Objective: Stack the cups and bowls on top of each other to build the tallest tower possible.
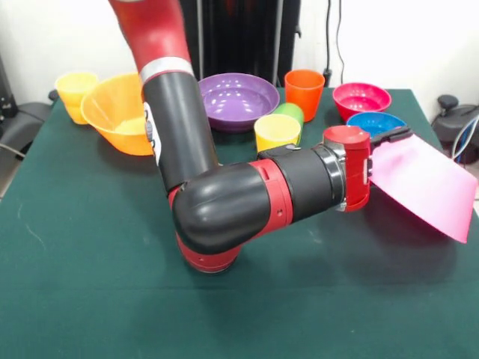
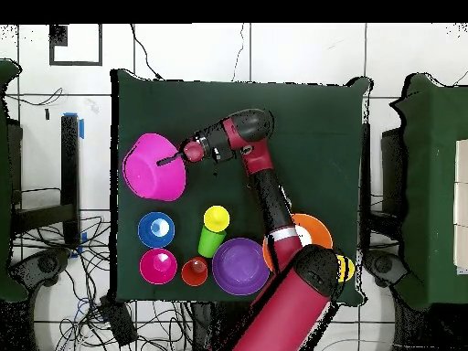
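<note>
My gripper (image 1: 392,137) is shut on the rim of the large hot pink bowl (image 1: 423,183) and holds it tilted on edge at the right of the table. In the overhead view the gripper (image 2: 170,162) and pink bowl (image 2: 151,169) are at the left. At the far side stand the small blue bowl (image 1: 376,122), small crimson bowl (image 1: 361,98), orange cup (image 1: 304,93), purple bowl (image 1: 238,99), large orange bowl (image 1: 118,114) and a yellow cup (image 1: 75,95). Another yellow cup (image 1: 277,132) stands against the green cup (image 1: 292,112). No separate red cup shows.
My arm's elbow (image 1: 217,217) hangs low over the middle of the green table (image 1: 90,284). In the overhead view the blue bowl (image 2: 156,228) and crimson bowl (image 2: 158,266) sit just below the pink bowl. Cables and chairs stand around the table.
</note>
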